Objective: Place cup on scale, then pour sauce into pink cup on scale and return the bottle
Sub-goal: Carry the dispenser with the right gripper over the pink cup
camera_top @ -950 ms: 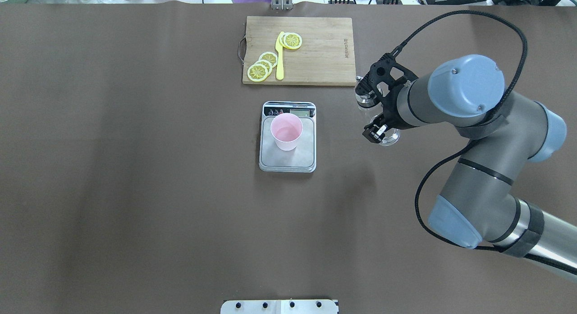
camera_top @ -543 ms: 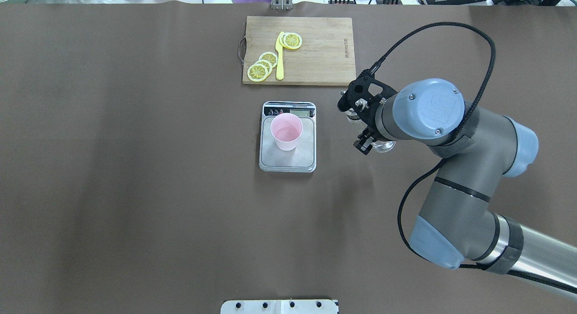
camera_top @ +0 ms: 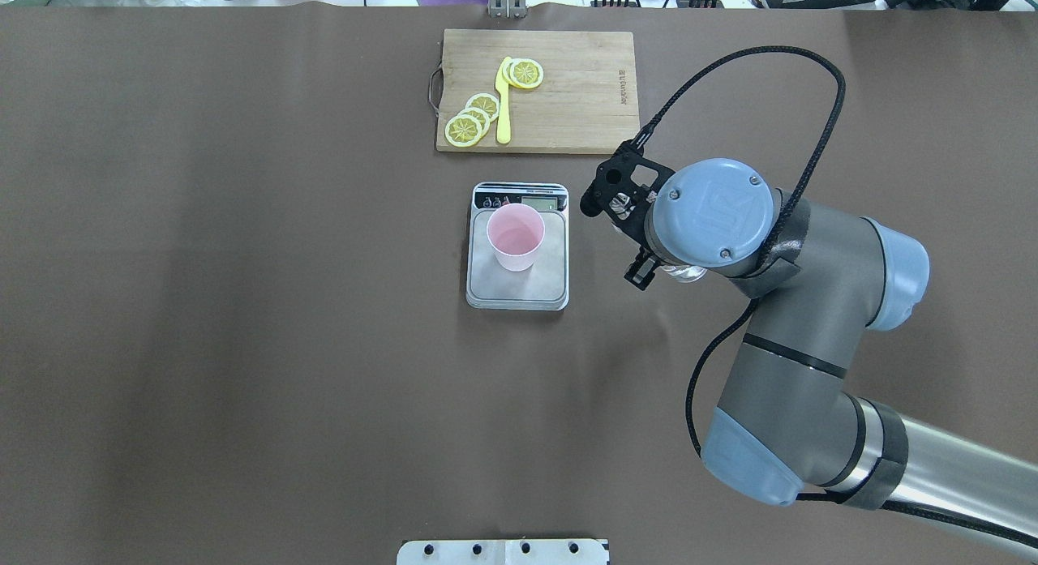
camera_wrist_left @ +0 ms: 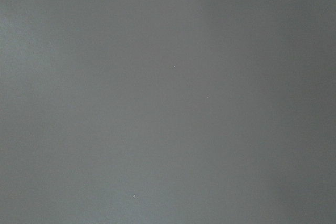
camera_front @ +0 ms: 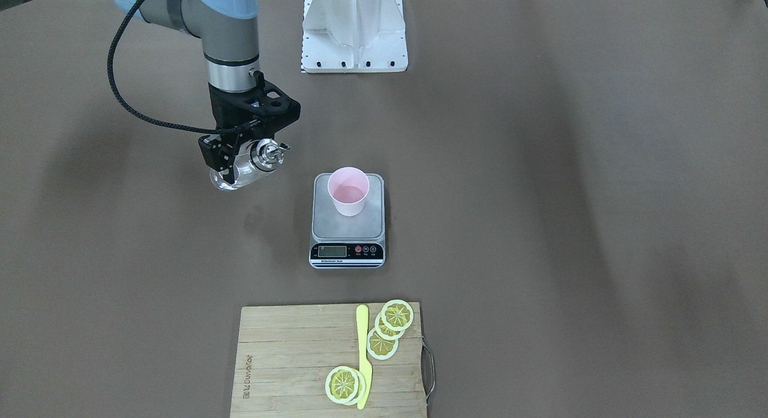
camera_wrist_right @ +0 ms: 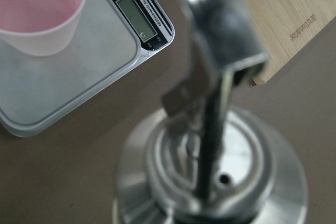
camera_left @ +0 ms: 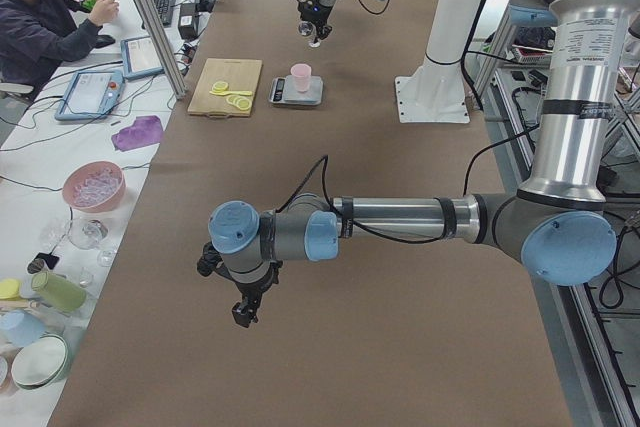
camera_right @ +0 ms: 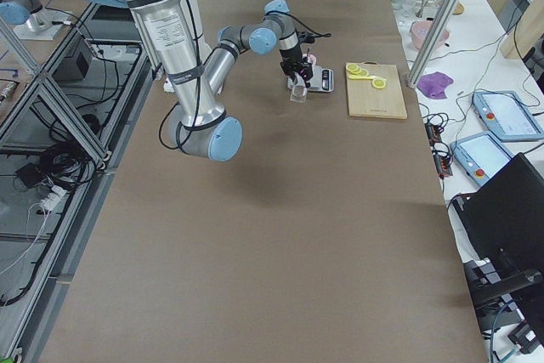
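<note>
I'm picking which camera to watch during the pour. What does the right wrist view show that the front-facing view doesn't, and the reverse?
Only the right wrist view: the bottle cap close up, blurred, with its spout and a small hole in the metal top. Only the front-facing view: the right gripper, jaws shut on the bottle, off to one side of the scale, plus lemon slices and a yellow knife. Both: the pink cup standing on the scale, the display, and the cutting board.

Brown table (camera_top: 243, 346), cluttered white bench (camera_left: 60, 152)
</note>
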`<state>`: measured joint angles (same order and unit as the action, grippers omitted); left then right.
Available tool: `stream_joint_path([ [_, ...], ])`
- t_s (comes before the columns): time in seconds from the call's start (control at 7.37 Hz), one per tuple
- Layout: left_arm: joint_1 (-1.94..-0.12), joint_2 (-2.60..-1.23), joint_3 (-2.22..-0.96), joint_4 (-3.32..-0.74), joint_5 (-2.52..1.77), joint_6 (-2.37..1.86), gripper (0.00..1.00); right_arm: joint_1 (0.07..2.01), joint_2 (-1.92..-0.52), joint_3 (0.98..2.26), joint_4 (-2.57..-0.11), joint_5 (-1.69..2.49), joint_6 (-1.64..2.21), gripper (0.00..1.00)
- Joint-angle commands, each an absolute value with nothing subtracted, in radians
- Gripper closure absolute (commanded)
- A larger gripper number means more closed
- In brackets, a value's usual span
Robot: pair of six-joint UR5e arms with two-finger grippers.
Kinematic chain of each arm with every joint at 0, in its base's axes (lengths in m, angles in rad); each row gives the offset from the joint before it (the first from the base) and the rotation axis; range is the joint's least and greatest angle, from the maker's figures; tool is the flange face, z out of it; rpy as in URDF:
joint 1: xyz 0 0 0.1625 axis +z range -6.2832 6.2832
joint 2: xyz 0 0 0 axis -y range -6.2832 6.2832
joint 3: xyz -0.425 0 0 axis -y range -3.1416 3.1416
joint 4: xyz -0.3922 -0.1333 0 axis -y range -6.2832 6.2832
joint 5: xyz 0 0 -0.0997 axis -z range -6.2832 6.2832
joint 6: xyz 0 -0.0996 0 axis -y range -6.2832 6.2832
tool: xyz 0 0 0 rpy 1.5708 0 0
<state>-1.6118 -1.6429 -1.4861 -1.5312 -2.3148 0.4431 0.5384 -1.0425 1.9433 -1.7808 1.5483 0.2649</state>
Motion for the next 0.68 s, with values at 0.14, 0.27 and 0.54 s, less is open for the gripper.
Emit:
stream_joint_path([
  [0.14, -1.612, -1.643, -1.485, -1.531, -2.315, 0.443, 0.02, 0.535, -0.964, 1.937, -1.938, 1.526, 0.258, 1.00],
  [0.27, -1.612, -1.631, -1.488, -1.531, -2.316, 0.443, 0.02, 0.535, -0.930, 1.936, -2.000, 1.523, 0.258, 1.00],
  [0.54, -1.614, -1.620, -1.493, -1.531, -2.316, 0.443, 0.02, 0.535, -0.919, 1.925, -2.022, 1.503, 0.259, 1.00],
])
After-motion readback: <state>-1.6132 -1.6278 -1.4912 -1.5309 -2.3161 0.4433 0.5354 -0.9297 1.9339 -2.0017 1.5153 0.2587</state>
